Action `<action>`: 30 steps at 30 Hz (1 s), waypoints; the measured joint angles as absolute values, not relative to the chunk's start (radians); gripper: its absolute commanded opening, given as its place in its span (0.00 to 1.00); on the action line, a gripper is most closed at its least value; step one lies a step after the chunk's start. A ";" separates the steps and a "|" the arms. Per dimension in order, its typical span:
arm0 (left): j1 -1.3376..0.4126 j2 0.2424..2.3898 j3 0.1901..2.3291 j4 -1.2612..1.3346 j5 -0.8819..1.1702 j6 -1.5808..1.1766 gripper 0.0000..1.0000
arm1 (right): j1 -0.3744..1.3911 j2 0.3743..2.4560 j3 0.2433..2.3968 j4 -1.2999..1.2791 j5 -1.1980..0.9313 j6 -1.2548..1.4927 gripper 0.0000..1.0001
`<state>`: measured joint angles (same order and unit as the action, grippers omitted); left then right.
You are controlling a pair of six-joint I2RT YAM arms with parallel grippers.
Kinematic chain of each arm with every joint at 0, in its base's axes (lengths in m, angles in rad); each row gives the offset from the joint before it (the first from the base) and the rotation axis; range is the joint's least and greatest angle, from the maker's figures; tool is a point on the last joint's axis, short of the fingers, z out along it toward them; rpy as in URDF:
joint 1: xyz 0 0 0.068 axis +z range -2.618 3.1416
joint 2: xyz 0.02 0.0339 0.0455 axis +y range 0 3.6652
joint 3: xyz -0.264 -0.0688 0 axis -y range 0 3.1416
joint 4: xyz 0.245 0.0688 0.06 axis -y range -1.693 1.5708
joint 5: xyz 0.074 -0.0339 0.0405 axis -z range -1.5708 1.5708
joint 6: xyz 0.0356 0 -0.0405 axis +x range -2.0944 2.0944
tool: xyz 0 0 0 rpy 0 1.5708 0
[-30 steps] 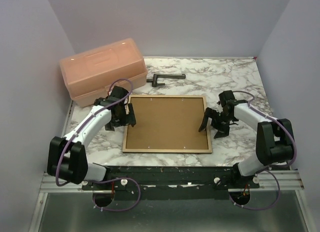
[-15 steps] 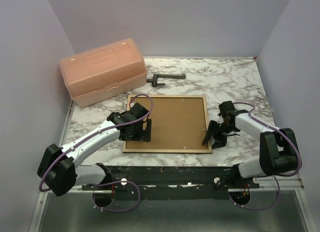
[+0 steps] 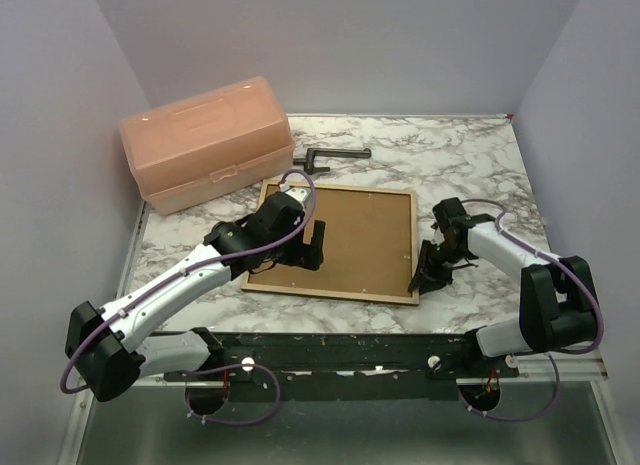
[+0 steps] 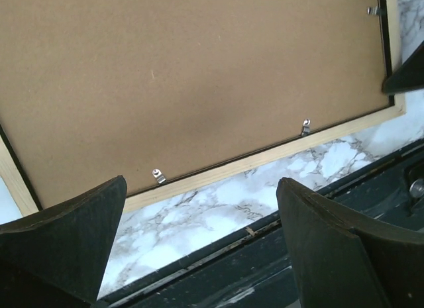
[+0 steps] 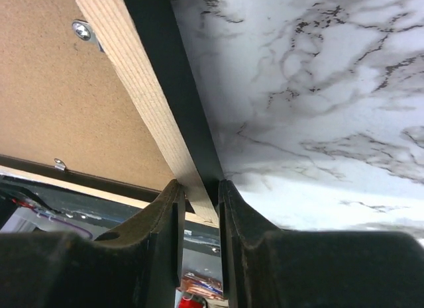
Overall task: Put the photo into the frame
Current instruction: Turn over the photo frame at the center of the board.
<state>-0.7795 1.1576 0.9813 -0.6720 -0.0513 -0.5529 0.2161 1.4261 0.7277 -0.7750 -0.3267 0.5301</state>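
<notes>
right tool (image 5: 197, 192): we pinch the frame (image 5: 139, 89) rim, desk (image 5: 298, 89) to its right | left tool (image 4: 202, 189): spread wide, backing board (image 4: 199, 76) beneath

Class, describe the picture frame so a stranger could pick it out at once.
In the middle of the marble table lies a large flat rectangle: the frame, face down with its brown backing board up. Unlike the pink box and the dark metal handle behind it, it has a thin tan wooden rim with small metal clips.
</notes>
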 measured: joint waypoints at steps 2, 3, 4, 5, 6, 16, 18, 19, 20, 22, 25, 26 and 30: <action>-0.789 1.158 0.987 -0.665 -0.041 -0.512 0.98 | 0.216 1.426 0.762 -0.813 -0.321 0.521 0.00; -0.799 1.158 0.990 -0.662 -0.037 -0.482 0.98 | 0.216 1.425 0.784 -0.833 -0.319 0.518 0.00; -0.809 1.158 0.994 -0.660 -0.035 -0.457 0.99 | 0.216 1.425 0.808 -0.855 -0.315 0.513 0.00; -0.818 1.158 0.998 -0.660 -0.031 -0.432 0.99 | 0.216 1.423 0.832 -0.879 -0.311 0.506 0.00; -0.824 1.158 1.003 -0.660 -0.030 -0.408 0.98 | 0.216 1.421 0.855 -0.904 -0.307 0.500 0.00; -1.031 1.232 1.110 -0.673 -0.101 -0.193 0.98 | 0.216 1.398 1.044 -1.061 -0.337 0.479 0.00; -1.087 1.274 1.131 -0.682 -0.145 -0.164 0.98 | 0.216 1.394 1.073 -1.086 -0.350 0.478 0.00; -1.114 1.299 1.140 -0.683 -0.168 -0.151 0.98 | 0.216 1.393 1.085 -1.098 -0.355 0.478 0.00; -1.148 1.328 1.150 -0.686 -0.195 -0.137 0.97 | 0.216 1.391 1.100 -1.110 -0.360 0.478 0.00; -1.191 1.372 1.161 -0.688 -0.232 -0.120 0.96 | 0.216 1.387 1.119 -1.125 -0.365 0.478 0.00; -1.259 1.450 1.176 -0.690 -0.298 -0.099 0.92 | 0.216 1.380 1.140 -1.145 -0.380 0.479 0.00; -1.282 1.477 1.182 -0.690 -0.324 -0.093 0.92 | 0.216 1.378 1.145 -1.150 -0.385 0.479 0.00; -1.342 1.571 1.209 -0.696 -0.449 -0.094 0.87 | 0.216 1.372 1.155 -1.161 -0.399 0.480 0.00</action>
